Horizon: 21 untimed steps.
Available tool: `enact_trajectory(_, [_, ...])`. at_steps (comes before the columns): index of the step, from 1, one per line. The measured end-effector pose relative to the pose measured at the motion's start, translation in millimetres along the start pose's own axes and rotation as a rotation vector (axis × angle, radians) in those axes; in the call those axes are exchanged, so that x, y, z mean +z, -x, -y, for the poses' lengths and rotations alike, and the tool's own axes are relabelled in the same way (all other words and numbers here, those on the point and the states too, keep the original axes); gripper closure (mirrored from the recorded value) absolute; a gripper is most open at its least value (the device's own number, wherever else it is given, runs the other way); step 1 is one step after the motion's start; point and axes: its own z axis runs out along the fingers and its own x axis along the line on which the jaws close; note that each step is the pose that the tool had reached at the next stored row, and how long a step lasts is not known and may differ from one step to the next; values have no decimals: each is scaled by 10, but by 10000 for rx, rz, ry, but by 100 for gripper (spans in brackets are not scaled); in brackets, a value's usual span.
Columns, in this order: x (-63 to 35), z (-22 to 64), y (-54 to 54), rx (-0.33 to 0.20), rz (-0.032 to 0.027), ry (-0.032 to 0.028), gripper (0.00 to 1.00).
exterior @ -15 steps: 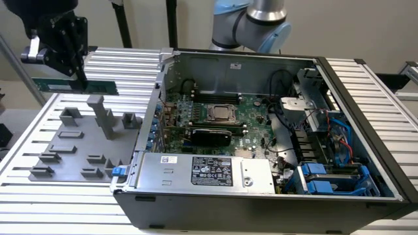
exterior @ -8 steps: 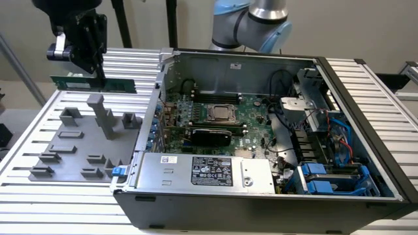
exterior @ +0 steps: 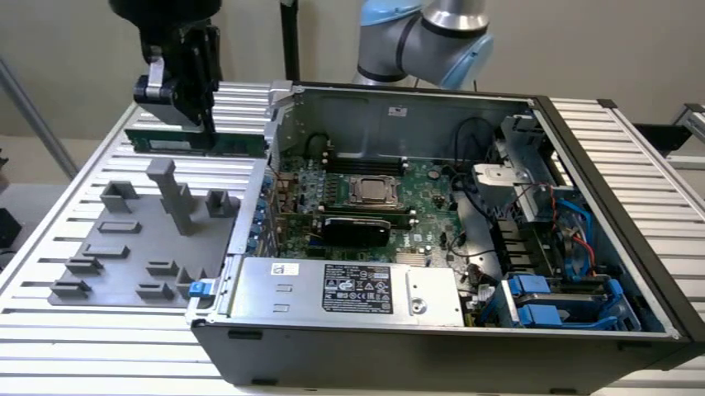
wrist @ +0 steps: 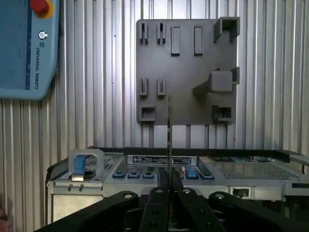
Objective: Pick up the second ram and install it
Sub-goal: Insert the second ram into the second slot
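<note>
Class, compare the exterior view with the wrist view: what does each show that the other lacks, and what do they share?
Exterior view: the motherboard and its silver processor. Wrist view: a blue teach pendant with a red button. Shared: the gray fixture plate, the computer case, and the second ram gripped in the tool.

Bright, even room light, soft shadows all round.
The ribbed table (exterior: 645, 165) gleams pale; the computer case (exterior: 441, 107) goes dimmer inside, perhaps shaded by its own walls. On the wrist view the slats glare white, the gray fixture plate (wrist: 188, 72) throws short shadows, and the gripper (wrist: 169, 182) and the second ram (wrist: 169, 135) read nearly black.
</note>
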Motion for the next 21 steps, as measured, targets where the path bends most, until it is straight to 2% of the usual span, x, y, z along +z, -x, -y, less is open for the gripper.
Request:
enact_trajectory(12, [-3, 545, 26, -1, 0, 1, 100])
enact_trajectory(21, [32, 954, 91, 0, 0, 0, 100])
